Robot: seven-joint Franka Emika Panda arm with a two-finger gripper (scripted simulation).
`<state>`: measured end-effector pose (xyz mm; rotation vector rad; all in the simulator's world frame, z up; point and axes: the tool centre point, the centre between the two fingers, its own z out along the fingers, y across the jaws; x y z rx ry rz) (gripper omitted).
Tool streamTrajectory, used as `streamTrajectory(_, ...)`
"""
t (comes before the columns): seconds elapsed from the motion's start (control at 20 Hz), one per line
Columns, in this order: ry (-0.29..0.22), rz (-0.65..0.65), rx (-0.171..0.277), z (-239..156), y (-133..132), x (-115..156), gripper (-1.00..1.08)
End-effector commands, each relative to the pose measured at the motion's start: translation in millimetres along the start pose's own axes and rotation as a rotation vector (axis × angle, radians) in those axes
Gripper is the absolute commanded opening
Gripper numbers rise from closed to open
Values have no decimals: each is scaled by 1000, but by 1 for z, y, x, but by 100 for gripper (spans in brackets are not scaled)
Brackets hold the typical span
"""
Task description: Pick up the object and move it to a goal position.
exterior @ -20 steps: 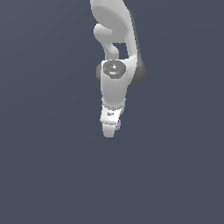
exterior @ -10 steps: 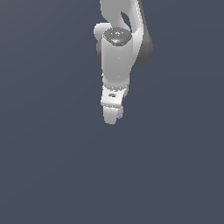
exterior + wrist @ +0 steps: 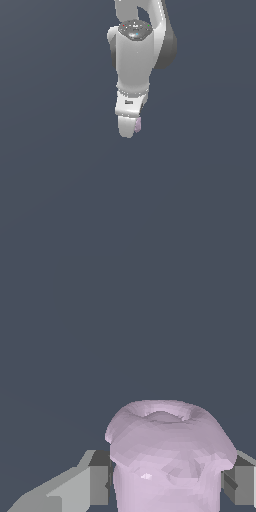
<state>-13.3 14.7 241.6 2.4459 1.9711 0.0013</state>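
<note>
The object [image 3: 167, 456] is a pale pink stubby block with a dented top. It fills the space between my two grey fingers [image 3: 95, 478] in the wrist view, and both pads press against its sides. In the exterior view only a small pink sliver of the object [image 3: 137, 125] shows beside the white gripper [image 3: 129, 127], which hangs from the white arm and is shut on it. The object is held above the dark grey floor, with nothing under it.
A plain dark grey-blue surface [image 3: 60, 190] surrounds the arm in both views. No other objects, containers or edges show.
The arm has swung toward the camera and up, so the gripper looks larger and sits higher in the exterior view. The pink object has stayed in the gripper.
</note>
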Motion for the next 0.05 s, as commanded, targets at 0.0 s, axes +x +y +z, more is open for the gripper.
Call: streamTrajectory(0.0, 0, 0, 1, 2, 0, 0, -100)
